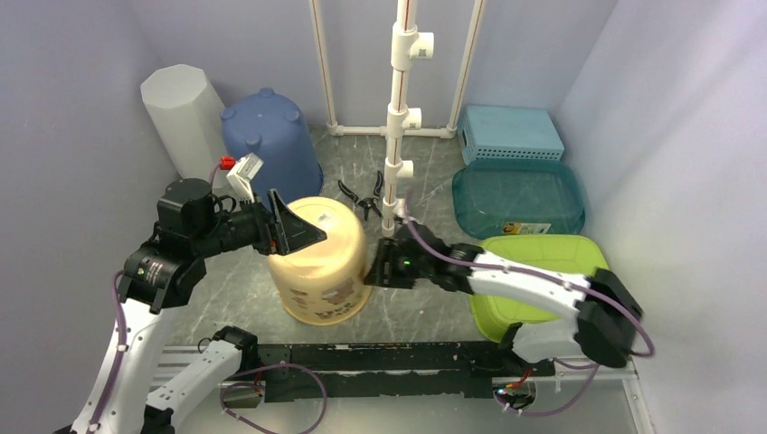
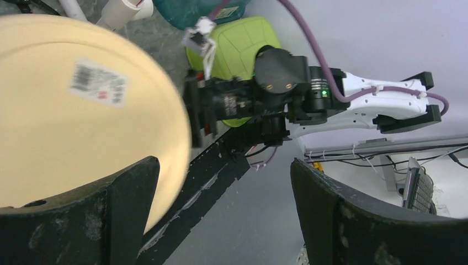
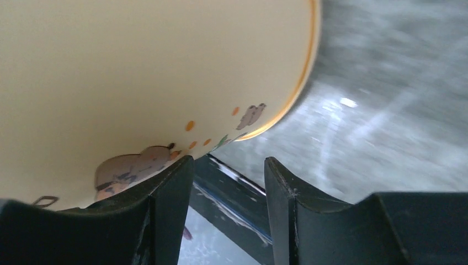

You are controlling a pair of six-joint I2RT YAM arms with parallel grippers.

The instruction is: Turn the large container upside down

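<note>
Left gripper (image 1: 301,231), top view: jaws are spread wide and nothing is held. It hangs over the upturned base of the large container (image 1: 321,271), which stands mid-table between the two arms, base uppermost and rim toward the table (image 1: 407,307). Right gripper (image 1: 373,271) is placed low on the container's right flank.

Left wrist view: the pale base, with its barcode label (image 2: 98,83), is seen just beside one finger (image 2: 110,215); contact cannot be confirmed. Between the open jaws only the right arm (image 2: 353,105) and background are seen.

Right wrist view: jaws are set roughly half apart and nothing is gripped; a dark strip (image 3: 232,187) and pale table surface show in the gap. The printed wall lies over one finger (image 3: 165,210); touching is probable, not certain. The rim (image 3: 312,55) is seen edge-on.

Handling (judged): thin moulded plastic, so light, fairly stiff, with a wall that gives under pinch and a smooth, slippery skin. Hold is best taken at the rim, or by pressing from opposite flanks.

Not resolved: the interior, the far side, and whether the rim sits flat. The table is blurred in the right wrist view.
</note>
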